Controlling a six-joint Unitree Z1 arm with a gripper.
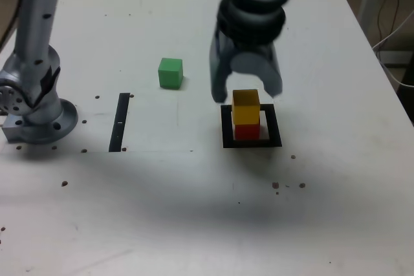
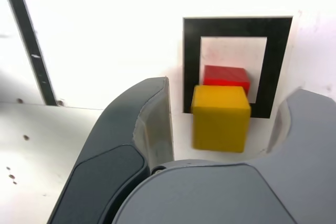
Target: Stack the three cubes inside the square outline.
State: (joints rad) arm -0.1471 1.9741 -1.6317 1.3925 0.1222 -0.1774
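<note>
White tabletop (image 1: 194, 211) carries the square outline (image 1: 226, 127), where the yellow cube (image 1: 246, 106) sits on the red cube (image 1: 246, 131). My gripper (image 1: 246, 92) hangs spread, clear of both; the green cube (image 1: 171, 72) lies apart.

A red cube (image 1: 246, 131) is sitting inside the square outline (image 1: 226, 127), a thick black tape frame with a pale centre, lying flat on the white table. A yellow cube (image 1: 246, 106) is resting on top of the red one, standing upright and roughly squared with it, so only the lower part of the red block is showing in the exterior view. A green cube (image 1: 171, 72) is sitting alone on the table, well apart from the stack, toward the exterior view's left and farther back.
</note>
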